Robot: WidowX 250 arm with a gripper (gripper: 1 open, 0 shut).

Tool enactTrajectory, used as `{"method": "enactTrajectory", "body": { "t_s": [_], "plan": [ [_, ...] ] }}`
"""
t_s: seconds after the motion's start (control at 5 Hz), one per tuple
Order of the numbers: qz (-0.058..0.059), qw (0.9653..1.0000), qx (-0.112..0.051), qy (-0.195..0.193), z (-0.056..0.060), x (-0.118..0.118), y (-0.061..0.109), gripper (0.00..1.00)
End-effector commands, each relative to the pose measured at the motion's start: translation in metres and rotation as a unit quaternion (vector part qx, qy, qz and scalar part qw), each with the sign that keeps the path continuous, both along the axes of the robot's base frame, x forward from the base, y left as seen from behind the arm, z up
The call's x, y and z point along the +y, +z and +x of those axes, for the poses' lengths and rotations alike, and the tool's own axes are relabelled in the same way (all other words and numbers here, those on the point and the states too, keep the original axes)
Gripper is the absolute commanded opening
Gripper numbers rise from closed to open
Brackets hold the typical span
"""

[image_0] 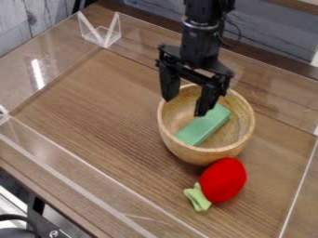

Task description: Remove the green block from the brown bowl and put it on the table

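Block of green point(204, 125) lies diagonally in round brown wooden bowl point(176, 134); black end effector point(189, 93) spread wide, empty, above; red plush strawberry point(221, 180) nearby.

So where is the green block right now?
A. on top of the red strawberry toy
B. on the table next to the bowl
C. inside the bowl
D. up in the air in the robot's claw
C: the green block lies slanted inside the bowl, and the open gripper is just above it, holding nothing.
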State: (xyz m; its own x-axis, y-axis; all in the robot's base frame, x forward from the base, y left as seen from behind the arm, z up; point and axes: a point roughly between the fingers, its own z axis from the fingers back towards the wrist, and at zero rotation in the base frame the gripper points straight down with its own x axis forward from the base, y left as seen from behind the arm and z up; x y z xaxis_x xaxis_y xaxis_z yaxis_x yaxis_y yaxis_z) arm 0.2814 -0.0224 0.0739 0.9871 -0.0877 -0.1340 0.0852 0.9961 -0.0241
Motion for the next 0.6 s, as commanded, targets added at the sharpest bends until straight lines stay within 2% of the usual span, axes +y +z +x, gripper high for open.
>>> {"method": "enactTrajectory", "body": {
  "t_s": [0.0,0.2,0.4],
  "plan": [
    [-0.004,0.9996,-0.026,-0.012,0.010,-0.005,0.014,1.00],
    [-0.007,0.9993,-0.029,-0.021,0.013,-0.007,0.017,1.00],
    [-0.009,0.9993,-0.030,-0.020,0.013,-0.023,0.009,1.00]
  ]
}}
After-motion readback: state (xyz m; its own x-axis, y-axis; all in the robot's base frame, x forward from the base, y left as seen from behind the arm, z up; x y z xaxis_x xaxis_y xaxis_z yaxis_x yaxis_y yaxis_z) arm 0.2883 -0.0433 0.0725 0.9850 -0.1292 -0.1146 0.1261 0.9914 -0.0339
